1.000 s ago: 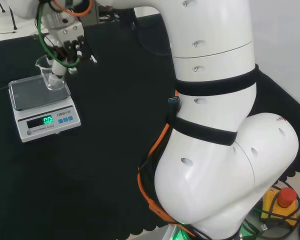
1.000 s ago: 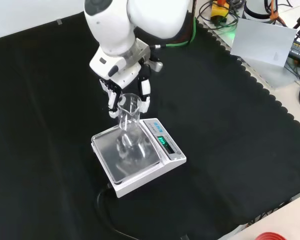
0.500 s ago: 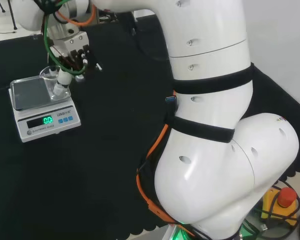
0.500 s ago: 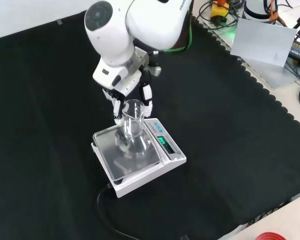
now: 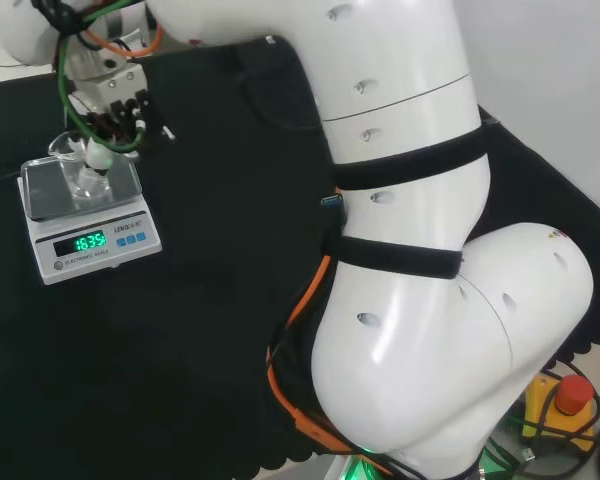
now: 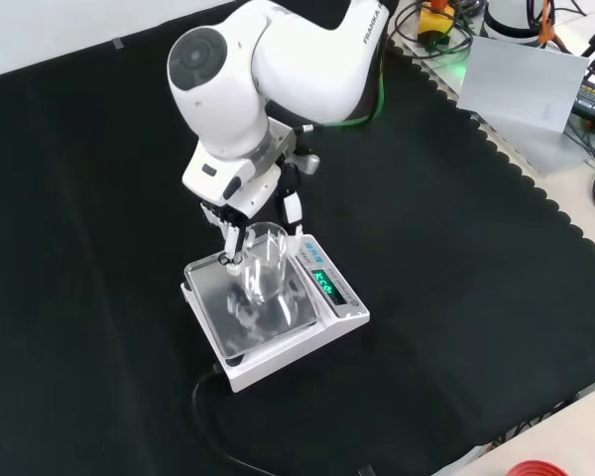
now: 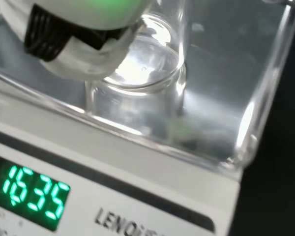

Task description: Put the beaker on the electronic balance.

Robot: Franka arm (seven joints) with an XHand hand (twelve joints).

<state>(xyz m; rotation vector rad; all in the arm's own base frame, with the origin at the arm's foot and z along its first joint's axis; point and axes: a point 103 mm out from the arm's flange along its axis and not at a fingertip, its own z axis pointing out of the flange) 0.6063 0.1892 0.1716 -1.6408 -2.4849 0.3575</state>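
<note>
beaker (image 6: 263, 263) seated on balance (image 6: 278, 322) pan, under the hand (image 6: 240, 208) | fingers curled round its upper wall | clear glass judged light, slippery, fragile | best held mid-wall

beaker (image 6: 264, 266) upright on balance (image 6: 278, 319) pan | hand (image 6: 240, 206) fingers (image 6: 292, 207) curled round beaker | display lit

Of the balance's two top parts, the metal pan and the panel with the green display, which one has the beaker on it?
The metal pan: the beaker stands on it, in the hand's fingers; the display panel beside it is bare.
</note>
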